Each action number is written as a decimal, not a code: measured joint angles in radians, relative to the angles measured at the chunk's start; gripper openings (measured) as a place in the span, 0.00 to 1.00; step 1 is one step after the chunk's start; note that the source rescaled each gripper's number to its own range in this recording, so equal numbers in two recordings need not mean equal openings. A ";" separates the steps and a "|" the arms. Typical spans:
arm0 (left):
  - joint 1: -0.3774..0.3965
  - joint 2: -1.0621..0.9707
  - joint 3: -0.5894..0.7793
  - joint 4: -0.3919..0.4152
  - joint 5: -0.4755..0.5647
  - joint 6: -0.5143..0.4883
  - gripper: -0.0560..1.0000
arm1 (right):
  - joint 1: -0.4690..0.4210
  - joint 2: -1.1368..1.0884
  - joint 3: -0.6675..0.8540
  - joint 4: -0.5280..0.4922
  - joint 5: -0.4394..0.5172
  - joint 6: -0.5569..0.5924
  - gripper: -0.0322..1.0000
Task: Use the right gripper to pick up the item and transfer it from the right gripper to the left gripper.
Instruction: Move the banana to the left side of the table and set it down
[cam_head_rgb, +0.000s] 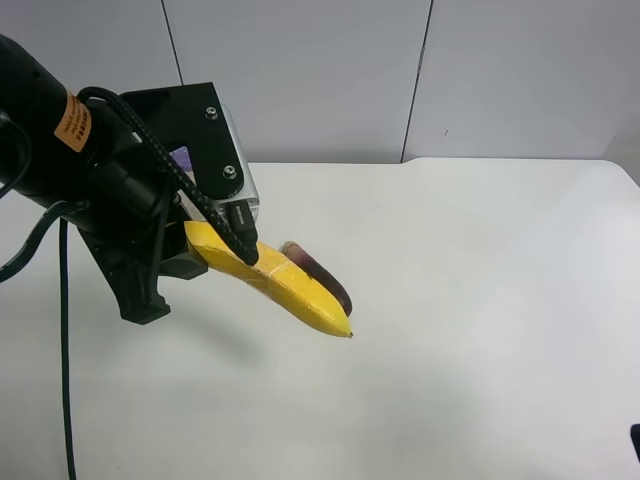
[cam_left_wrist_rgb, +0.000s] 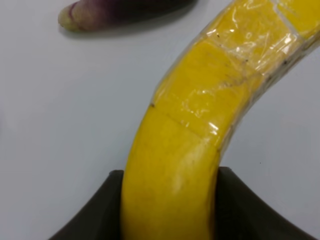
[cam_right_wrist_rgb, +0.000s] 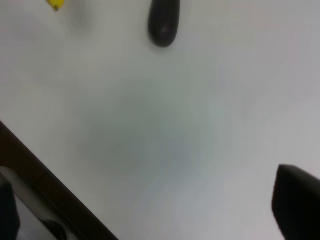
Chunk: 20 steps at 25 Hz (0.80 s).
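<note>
Nearest item: my left arm, thick and black with an orange sticker (cam_head_rgb: 72, 122), filling the exterior high view's left.

1. Left pincer (cam_head_rgb: 215, 252) – black, angular, silver-screwed. Closed on the banana; in the left wrist view its dark fingers (cam_left_wrist_rgb: 95, 212) press both sides of the fruit.
2. Curved yellow banana (cam_head_rgb: 285, 285) – brown-specked, dark-tipped, with clear crinkled tape (cam_left_wrist_rgb: 250, 45) wrapped round its middle. Held at its thick end, clear of the surface; the tip slants down and away from my arm, with a faint shadow on the worktop beneath.
3. Dark purple eggplant (cam_head_rgb: 325, 275) – lies on the worktop just behind the banana and partly hidden by it. I cannot tell whether they touch there; the left wrist view shows its pale end (cam_left_wrist_rgb: 75, 15) apart from the fruit.
4. Right pincer (cam_right_wrist_rgb: 150, 210) – spread wide, holding nothing. One black finger (cam_right_wrist_rgb: 297, 205) shows at the frame's edge, well apart from the eggplant and the banana's tip (cam_right_wrist_rgb: 55, 4).
5. White worktop (cam_head_rgb: 480, 330) – matte. Its far edge meets pale grey wall panels (cam_head_rgb: 300, 70), and one far corner is rounded. Bare surface runs from the banana's tip to that corner and to the near side.
6. Dark brown band (cam_right_wrist_rgb: 55, 185) – crosses one corner of the right wrist view on a slant, bounding the white surface.
</note>
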 joint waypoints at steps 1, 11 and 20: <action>0.000 0.000 0.000 0.000 0.000 0.000 0.06 | -0.007 -0.002 0.000 0.000 0.000 0.000 1.00; 0.000 0.000 0.000 -0.002 -0.037 0.000 0.06 | -0.393 -0.205 0.001 0.000 -0.001 0.001 1.00; 0.000 0.000 0.000 -0.005 -0.146 -0.008 0.06 | -0.561 -0.238 0.001 -0.004 -0.001 0.007 1.00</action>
